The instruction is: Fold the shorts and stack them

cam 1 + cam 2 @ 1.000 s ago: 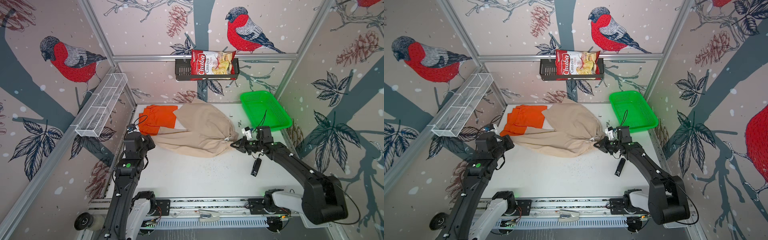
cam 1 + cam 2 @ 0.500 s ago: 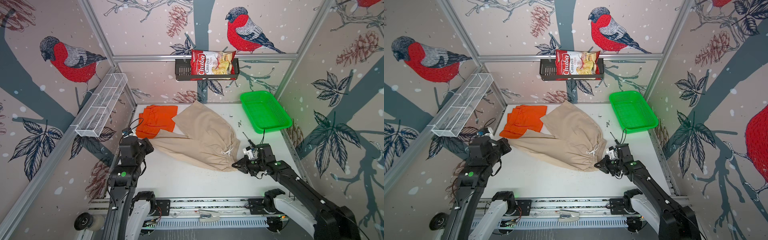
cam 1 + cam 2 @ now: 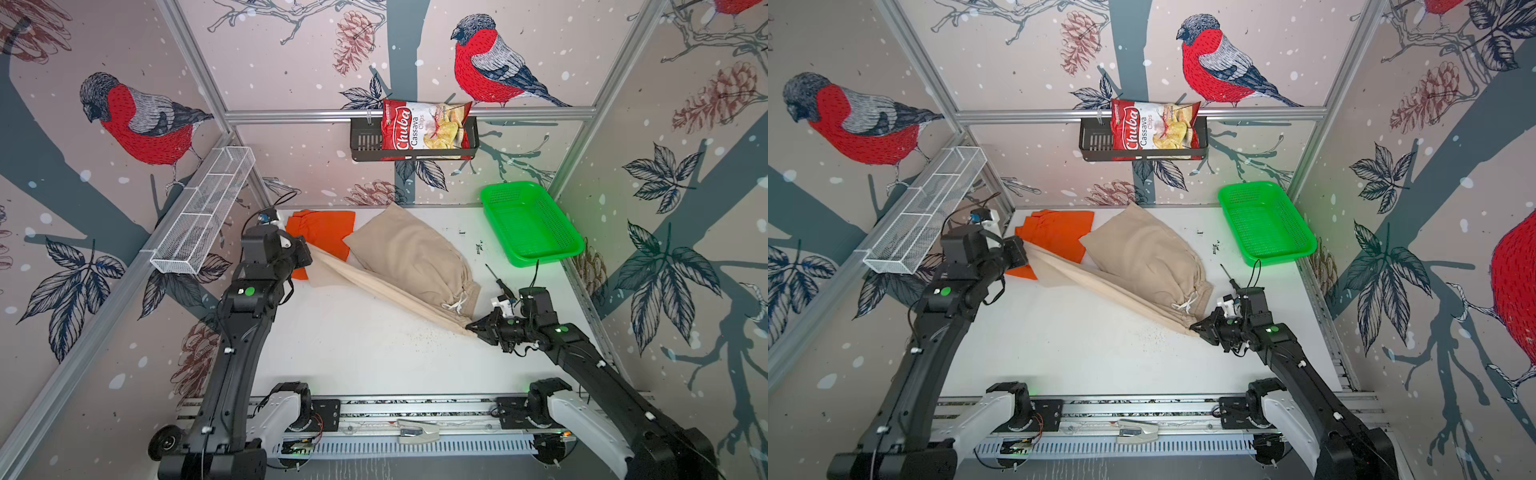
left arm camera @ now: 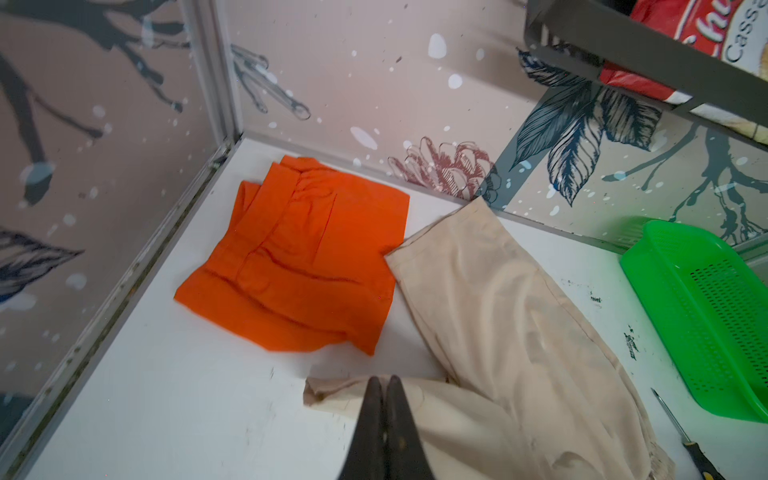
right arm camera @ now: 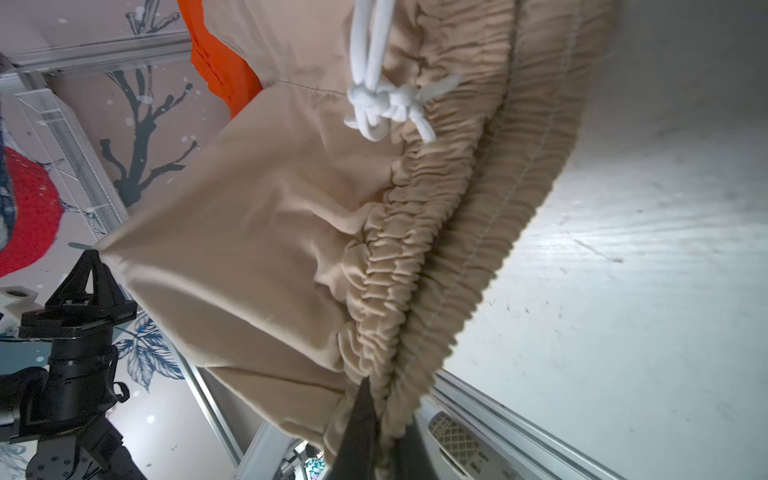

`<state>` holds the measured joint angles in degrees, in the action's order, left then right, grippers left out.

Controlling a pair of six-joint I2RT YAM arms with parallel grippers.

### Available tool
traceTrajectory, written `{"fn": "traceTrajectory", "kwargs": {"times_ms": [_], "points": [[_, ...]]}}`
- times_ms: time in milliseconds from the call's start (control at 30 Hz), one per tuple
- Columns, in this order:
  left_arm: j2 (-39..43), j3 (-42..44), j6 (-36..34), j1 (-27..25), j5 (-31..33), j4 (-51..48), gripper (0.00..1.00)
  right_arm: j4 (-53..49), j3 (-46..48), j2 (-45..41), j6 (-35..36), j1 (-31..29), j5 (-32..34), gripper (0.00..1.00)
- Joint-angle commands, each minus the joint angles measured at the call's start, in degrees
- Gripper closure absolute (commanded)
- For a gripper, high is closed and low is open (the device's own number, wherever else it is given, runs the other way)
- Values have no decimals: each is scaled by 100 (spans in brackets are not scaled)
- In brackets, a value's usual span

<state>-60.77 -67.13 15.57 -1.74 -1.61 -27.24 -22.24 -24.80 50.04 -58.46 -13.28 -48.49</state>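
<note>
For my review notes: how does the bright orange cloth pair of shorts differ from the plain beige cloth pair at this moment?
The bright orange cloth shorts lie folded in the back left corner; the plain beige cloth shorts sprawl unfolded mid-table, covering more of it. No gripper touches the orange pair; the left gripper and right gripper each pinch the beige pair, stretching one edge between them. Both are soft cloth on the white table.

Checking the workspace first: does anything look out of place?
Yes: a screwdriver lies loose on the table near the green basket, no use for folding, and fine crumbs are scattered by the beige shorts.
</note>
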Motion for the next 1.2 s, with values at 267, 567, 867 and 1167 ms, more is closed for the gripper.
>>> {"fn": "traceTrajectory", "kwargs": {"times_ms": [267, 567, 867, 1167], "points": [[-2179, -1757, -716, -519, 116, 1582, 100, 413, -543, 743, 42, 364, -351, 96], [-3373, -2977, -1033, -582, 88, 1749, 100, 262, -1051, 1462, 409, 663, -424, 96], [-4168, -3700, -1100, -608, 7, 1923, 100, 187, -1323, 1830, 569, 859, -425, 96], [-4893, -4467, -1091, -661, -33, 2021, 100, 132, -1440, 2094, 660, 993, -466, 96]]}}
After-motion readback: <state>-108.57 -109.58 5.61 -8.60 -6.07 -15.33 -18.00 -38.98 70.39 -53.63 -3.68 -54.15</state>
